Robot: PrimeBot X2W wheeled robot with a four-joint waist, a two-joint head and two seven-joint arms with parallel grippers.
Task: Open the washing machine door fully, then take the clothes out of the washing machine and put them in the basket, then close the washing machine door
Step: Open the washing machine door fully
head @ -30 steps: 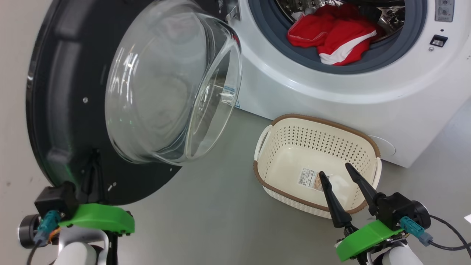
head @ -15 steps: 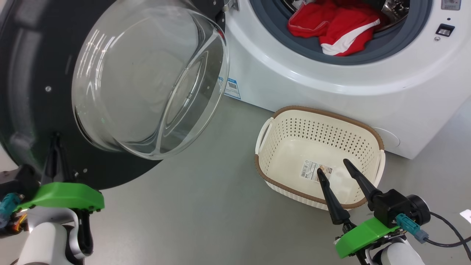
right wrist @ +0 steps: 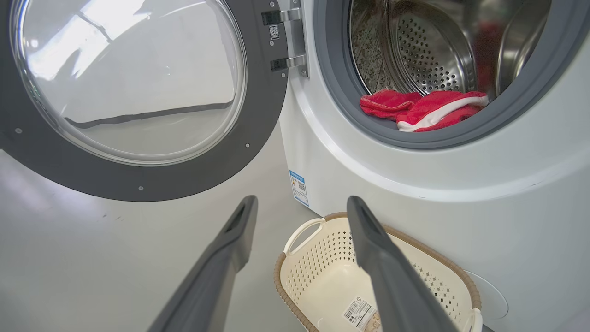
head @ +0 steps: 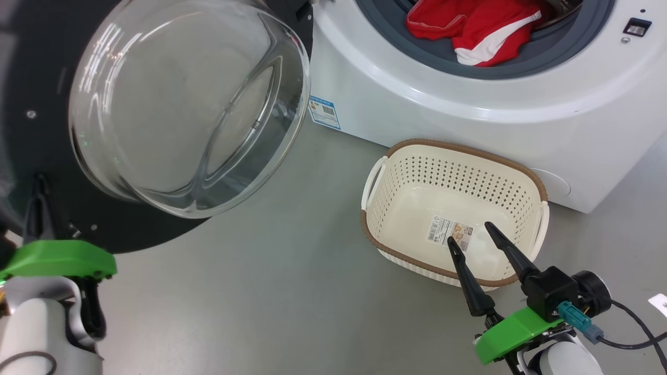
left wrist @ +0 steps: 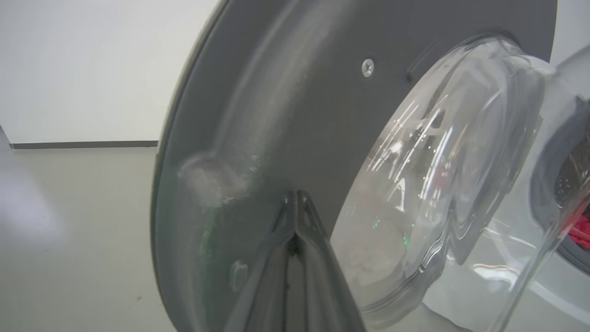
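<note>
1. While the large round black-rimmed washing machine door (head: 187,104) with its bulging clear glass bowl stands swung wide, the left gripper (left wrist: 295,198) has its fingers pinched together on nothing, tips at the door's inner rim.
2. The right gripper (head: 469,232) hovers spread and empty over the small cream perforated plastic basket (head: 458,148), set on the grey floor (head: 286,291) beside the big white front-loading washing machine (head: 417,99).
3. The bright red, white-trimmed clothes (head: 469,31) lie at the mouth of the perforated steel drum (right wrist: 415,60).

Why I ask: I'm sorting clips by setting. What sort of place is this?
Probably a laundry corner or test room: a white front-loading washing machine with its door open, red clothes inside, and a basket on a plain grey floor.
</note>
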